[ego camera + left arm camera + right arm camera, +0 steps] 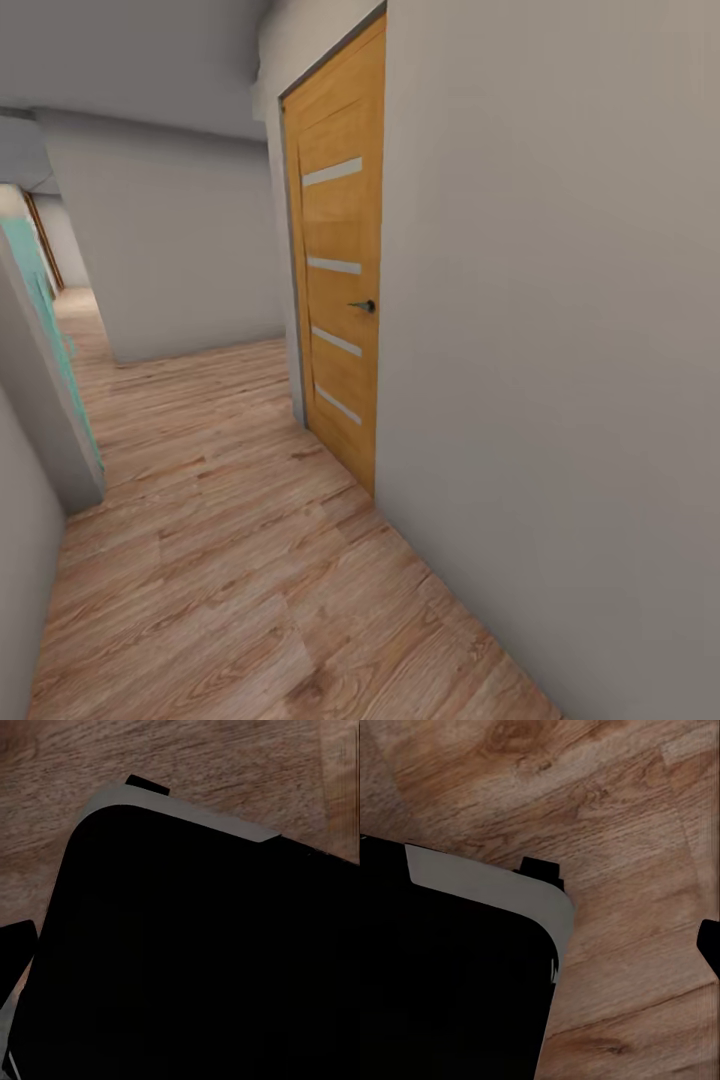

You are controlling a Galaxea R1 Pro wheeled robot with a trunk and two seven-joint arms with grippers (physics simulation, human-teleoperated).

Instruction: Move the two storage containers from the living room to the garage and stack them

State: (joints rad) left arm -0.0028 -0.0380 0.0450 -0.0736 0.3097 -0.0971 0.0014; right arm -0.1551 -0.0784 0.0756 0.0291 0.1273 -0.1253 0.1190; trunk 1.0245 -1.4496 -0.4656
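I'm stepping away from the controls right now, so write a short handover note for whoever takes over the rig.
Grippers: from these pictures I cannot tell whether either is open or shut; both wrist views look down past the robot's dark base onto wood-plank floor.
Location: a hallway with pale grey walls, with a closed wooden door with a dark handle ahead on the right. The passage runs on to the left past a teal panel.
Containers: the pictures do not tell where they are, or whether one is being carried.
Done: nothing can be confirmed.
Left: get both containers to the garage and stack them on the floor there.

Grey-walled hallway, wood-plank floor (230, 560), orange door (340, 290) (four pale slats) shut.
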